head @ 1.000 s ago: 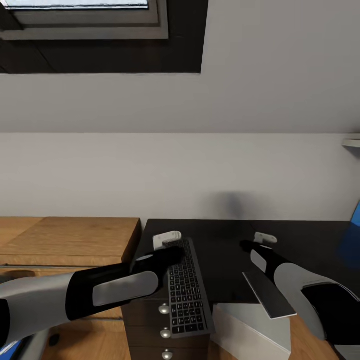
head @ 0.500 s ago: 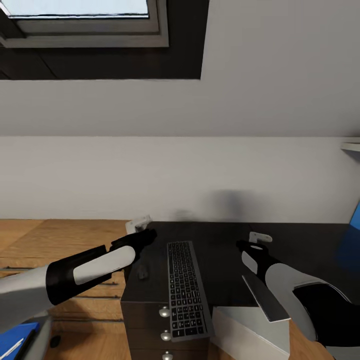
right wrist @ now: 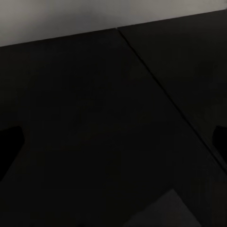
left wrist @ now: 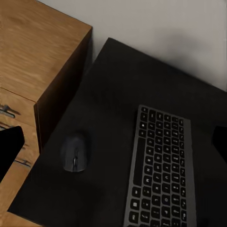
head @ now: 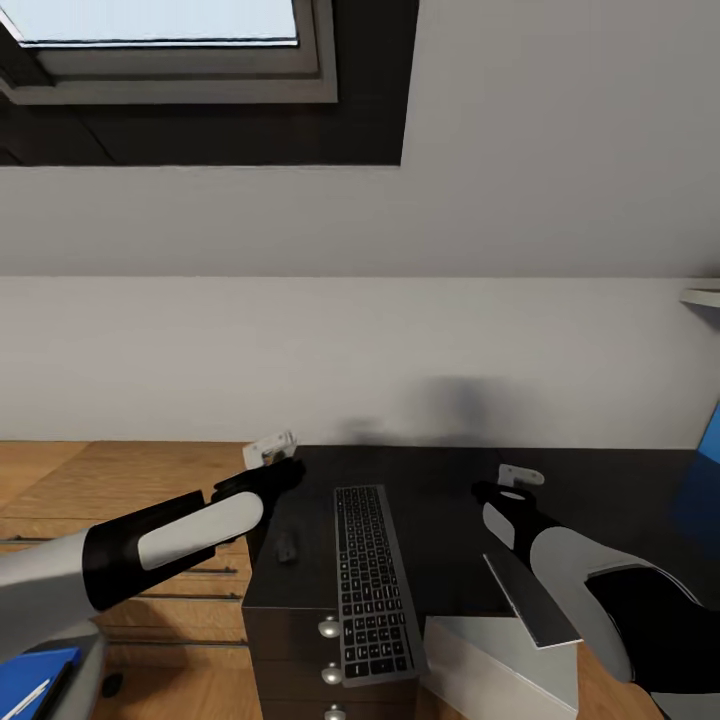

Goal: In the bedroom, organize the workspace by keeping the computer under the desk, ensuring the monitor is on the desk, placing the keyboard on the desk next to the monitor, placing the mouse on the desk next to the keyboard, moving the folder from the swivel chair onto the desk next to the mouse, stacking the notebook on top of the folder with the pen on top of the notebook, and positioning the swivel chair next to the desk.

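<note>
The left claw (head: pixel 272 462) hangs over the left edge of the glossy black tabletop (head: pixel 440 520), above the corner where it meets the light wooden drawer chest (head: pixel 120 480). In the left wrist view its two dark fingertips sit far apart at the frame's edges with nothing between them, so it is released and empty.

Outward from it, the small dark rounded mouse (head: pixel 286 547) lies on the tabletop just below the claw, at about 6 o'clock from it in the head view, close to the tabletop's left edge. In the left wrist view the mouse (left wrist: pixel 74 151) sits apart from the flat silver-framed keyboard with dark grey keys (left wrist: pixel 163 172), with a strip of bare black surface between them. The keyboard (head: pixel 372 580) lies at about 4 o'clock from the left claw, its long axis running from 12 to 6 o'clock, its near end overhanging the front edge above the silver-knobbed drawers (head: pixel 328 627).

The right claw (head: pixel 505 482) hovers over the tabletop at 3 o'clock from the keyboard, well apart from it; its fingertips also stand wide, released and empty.

The left arm is plainly the nearer one to both mouse and keyboard. A sliver of bright blue flat folder (head: pixel 30 680) shows at the lower left corner, off the tabletop.
</note>
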{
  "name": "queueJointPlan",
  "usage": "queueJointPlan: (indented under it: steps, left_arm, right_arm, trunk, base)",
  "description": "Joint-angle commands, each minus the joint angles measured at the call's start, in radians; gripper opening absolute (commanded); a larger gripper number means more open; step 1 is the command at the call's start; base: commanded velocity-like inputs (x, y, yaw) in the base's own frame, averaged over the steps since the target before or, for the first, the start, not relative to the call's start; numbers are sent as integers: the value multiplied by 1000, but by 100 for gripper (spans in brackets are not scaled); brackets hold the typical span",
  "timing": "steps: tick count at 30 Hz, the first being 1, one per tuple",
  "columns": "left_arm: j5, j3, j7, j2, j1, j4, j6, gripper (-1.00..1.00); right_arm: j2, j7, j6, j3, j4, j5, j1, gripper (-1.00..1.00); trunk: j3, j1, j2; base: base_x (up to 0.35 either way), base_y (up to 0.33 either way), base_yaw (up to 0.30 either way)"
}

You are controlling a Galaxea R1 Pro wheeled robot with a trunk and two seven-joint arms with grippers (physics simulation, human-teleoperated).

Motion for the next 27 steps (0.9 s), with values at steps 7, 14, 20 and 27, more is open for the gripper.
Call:
queueJointPlan:
  steps: [7,14,20,27]
  left_arm:
    - [0,-71,2,0,-2,-1,-7,100]
    - [0,-76,2,0,-2,-1,-8,100]
    - [0,-76,2,-3,-2,-2,-6,100]
    - [0,-75,2,-3,-3,-5,-6,100]
  right_arm:
    - [0,-2,1,8,-2,-11,-1,100]
    - [0,-3,1,7,-1,-17,-1,100]
    - [0,-4,1,7,1,-17,-1,100]
    - [0,-4,1,7,2,-17,-1,100]
  trunk:
    - [-1,0,-1]
    - [-1,0,-1]
    - [-1,0,-1]
    - [-1,0,-1]
  base:
    - [0,0,0]
    - [-167,0,0]
    - [-312,0,0]
    - [-336,74,0]
